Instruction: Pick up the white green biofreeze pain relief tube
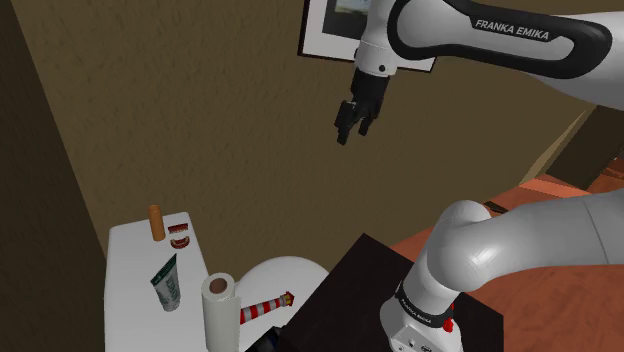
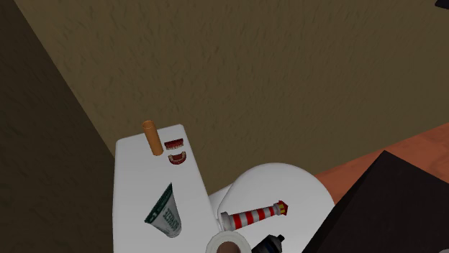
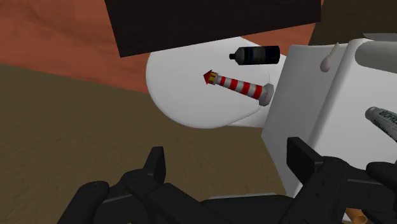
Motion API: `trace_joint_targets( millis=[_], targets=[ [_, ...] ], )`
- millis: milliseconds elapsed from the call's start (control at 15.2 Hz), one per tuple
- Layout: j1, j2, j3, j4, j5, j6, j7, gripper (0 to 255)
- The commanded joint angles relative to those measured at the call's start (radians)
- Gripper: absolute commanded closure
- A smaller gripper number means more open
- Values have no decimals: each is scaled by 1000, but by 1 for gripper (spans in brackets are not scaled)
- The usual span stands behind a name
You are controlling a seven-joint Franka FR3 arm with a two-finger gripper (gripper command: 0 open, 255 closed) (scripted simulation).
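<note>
The black pincer (image 1: 352, 134) hangs high in the air, fingers spread and pinching nothing, well apart from the white bench (image 1: 130, 300) below. The white-and-green tube (image 1: 167, 284) stands upright mid-bench, towards its near end. An orange cylinder (image 1: 156, 222) stands at the far end, with a paper roll (image 1: 218, 310) near the tube.

A room in a home: rough brown walls (image 1: 200, 100) meet in a corner, a framed picture (image 1: 330, 28) hangs on one, and the floor (image 2: 410, 147) is reddish-brown. A small white table (image 2: 133, 201) by the wall carries household odds and ends, among them a paper roll (image 1: 219, 310) and a white and green tube (image 2: 165, 214). Beside it a striped lighthouse ornament (image 2: 252, 215) lies on a round white top (image 2: 288, 180)
</note>
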Motion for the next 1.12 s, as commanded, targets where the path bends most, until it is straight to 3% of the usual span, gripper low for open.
trace_joint_targets(
  millis=[0, 528, 1056],
  targets=[
    [0, 0, 0, 0, 0, 0, 0, 0],
    [2, 48, 159, -106, 169, 98, 322, 0],
    [4, 204, 324, -123, 331, 253, 628, 0]
  ],
)
